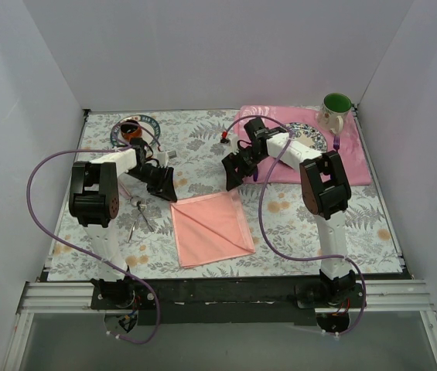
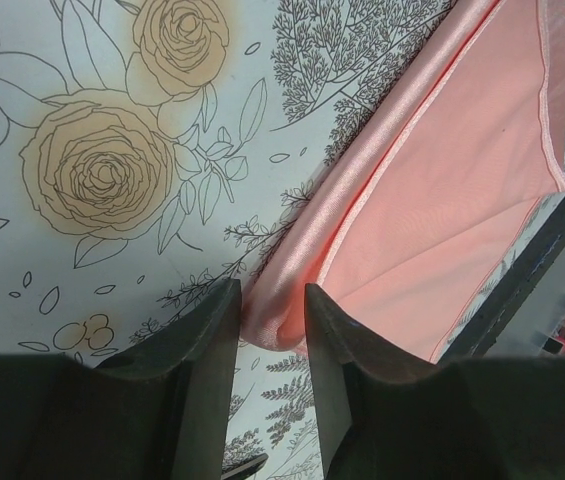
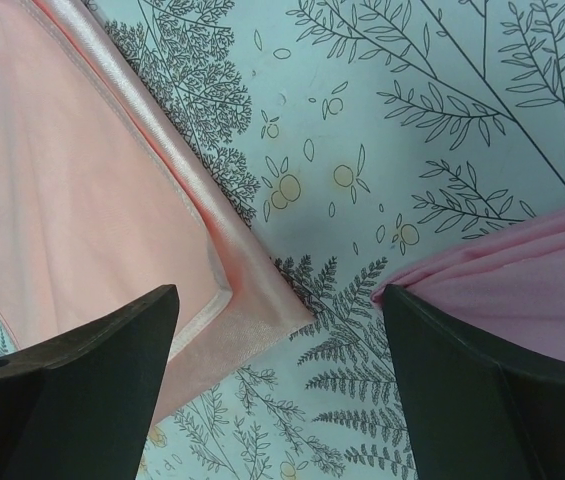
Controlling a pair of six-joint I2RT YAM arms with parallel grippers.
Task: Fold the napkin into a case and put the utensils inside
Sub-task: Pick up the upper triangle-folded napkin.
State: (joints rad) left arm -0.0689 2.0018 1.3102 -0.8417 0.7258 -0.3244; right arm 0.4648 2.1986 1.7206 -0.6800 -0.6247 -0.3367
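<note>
A flower-printed tablecloth (image 1: 195, 139) covers the table, with a bright pink plain placemat (image 1: 353, 166) at the far right. The plain salmon-pink cloth napkin (image 1: 212, 228) lies flat at the centre, near the arms. It is already doubled over, so the case looks only begun. The right gripper (image 3: 277, 300) hovers over the napkin's far right corner, claw spread wide and empty, clear of the cloth, likely so the fold lies undisturbed. The left gripper (image 2: 267, 305) stands at the far left corner, claw narrow with the folded edge in the gap; whether it pinches the cloth cannot be told. A round patterned plate (image 1: 148, 121) at the far left holds something orange, too small to name. A white mug with a green inside (image 1: 336, 108) stands at the placemat's far corner, its contents hidden. The thin silver metal utensils (image 1: 139, 219) lie left of the napkin, outside it, awaiting the pouch.
</note>
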